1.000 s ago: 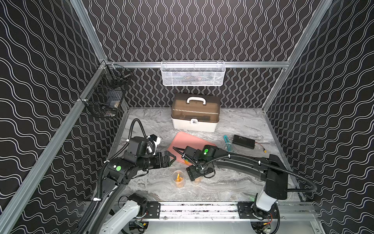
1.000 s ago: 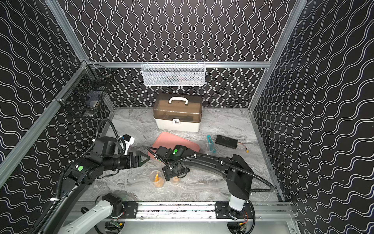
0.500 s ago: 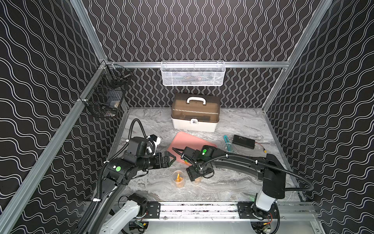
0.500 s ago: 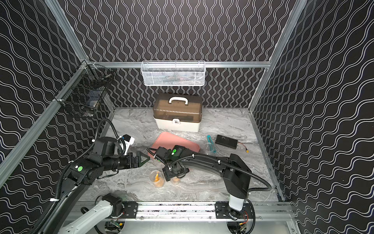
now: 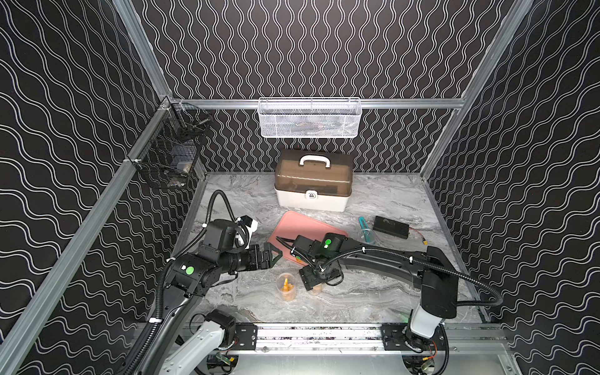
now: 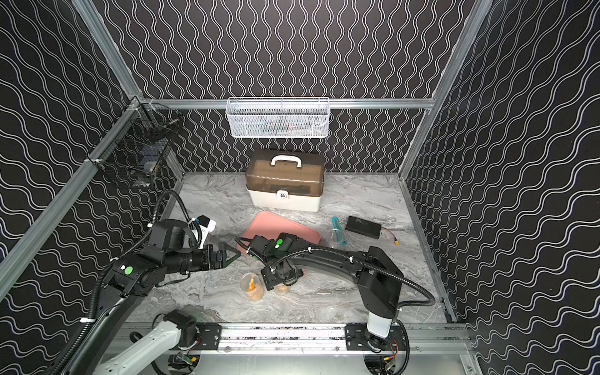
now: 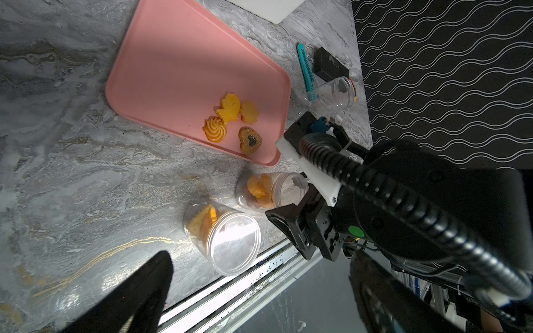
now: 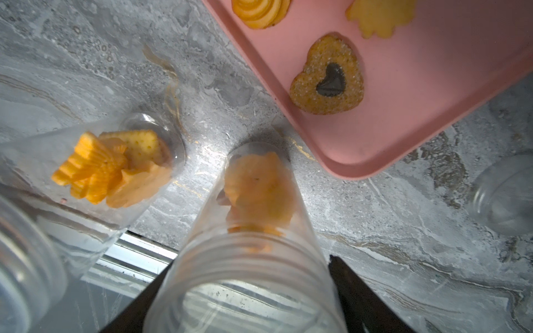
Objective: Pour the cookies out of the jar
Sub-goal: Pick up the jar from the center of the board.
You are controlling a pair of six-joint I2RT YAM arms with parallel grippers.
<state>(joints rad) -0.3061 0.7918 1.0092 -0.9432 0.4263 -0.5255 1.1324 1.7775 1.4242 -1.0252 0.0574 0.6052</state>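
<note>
we see clear, glossy plastic jars, a smooth matt pink plastic tray and a polished grey marble-look tabletop. the heart cookie looks grainy and rough; the front rail is bare, dull metal.

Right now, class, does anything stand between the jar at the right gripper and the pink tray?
Nothing visible does. That jar stands upright on the marble just off the pink tray's corner; the second cookie jar stands on its far side, away from the tray.
</note>
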